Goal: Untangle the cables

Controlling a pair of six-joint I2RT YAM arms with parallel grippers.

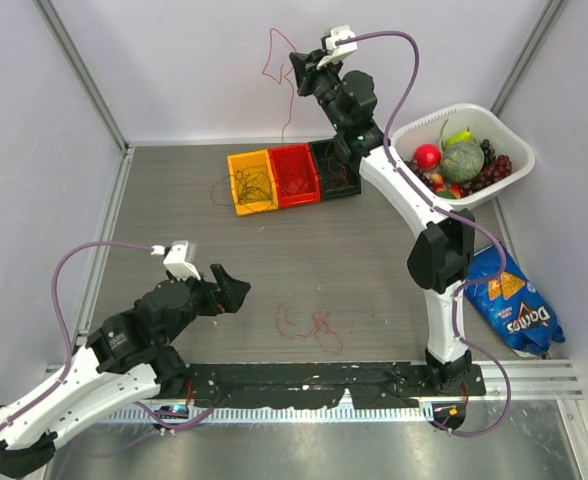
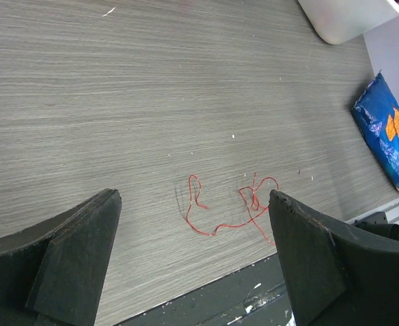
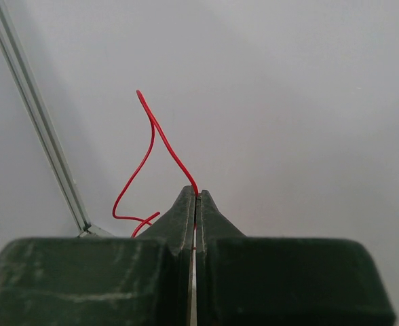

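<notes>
Top external: high, behind arm bases, tilted down and forward; far off; takes in whole table [image 1: 174,230], both arms, back wall [image 1: 194,60].

Left wrist: low over table, looks obliquely down between spread fingers of left gripper [image 2: 194,195]; close. Shows loose red cable [image 2: 220,210], chip bag [image 2: 389,132], corner of white basket [image 2: 342,20]; all three also in top view.

Right wrist: raised, faces back wall, very near pressed-together tips of right gripper [image 3: 196,193]. Held red cable [image 3: 155,142] also in top view.

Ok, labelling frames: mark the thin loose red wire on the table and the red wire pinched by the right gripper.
Loose red wire [image 2: 203,233]: left wrist view, bottom curve.
Pinched red wire [image 3: 168,149]: right wrist view, upper strand.
</notes>
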